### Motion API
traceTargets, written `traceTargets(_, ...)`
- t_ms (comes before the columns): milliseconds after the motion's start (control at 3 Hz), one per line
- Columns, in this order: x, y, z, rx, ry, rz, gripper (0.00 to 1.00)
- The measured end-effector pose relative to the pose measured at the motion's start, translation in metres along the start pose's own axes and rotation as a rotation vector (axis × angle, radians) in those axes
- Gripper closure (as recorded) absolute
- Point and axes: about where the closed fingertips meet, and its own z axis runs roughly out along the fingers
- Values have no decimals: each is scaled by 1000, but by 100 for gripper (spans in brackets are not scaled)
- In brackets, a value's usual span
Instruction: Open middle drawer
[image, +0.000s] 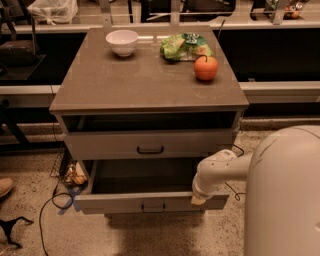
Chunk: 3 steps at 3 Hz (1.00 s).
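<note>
One middle drawer (125, 202) open, front facing camera, long axis left-right | gripper (199, 200) at its right end, grip state unclear

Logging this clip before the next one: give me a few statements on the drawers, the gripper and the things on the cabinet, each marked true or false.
1. The middle drawer is pulled out, its inside showing. True.
2. The gripper is at that drawer's left end. False: it is at the right end of the front panel.
3. A white bowl stands on the cabinet top. True.
4. The orange fruit lies inside the middle drawer. False: it sits on the cabinet top, beside the green bag.
</note>
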Motion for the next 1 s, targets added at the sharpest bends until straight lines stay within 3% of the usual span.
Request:
traceTargets(333, 18, 17, -9, 0, 10, 36, 100)
traceTargets(667, 18, 17, -8, -1, 10, 36, 97)
traceTargets(1000, 18, 18, -7, -3, 10, 36, 73)
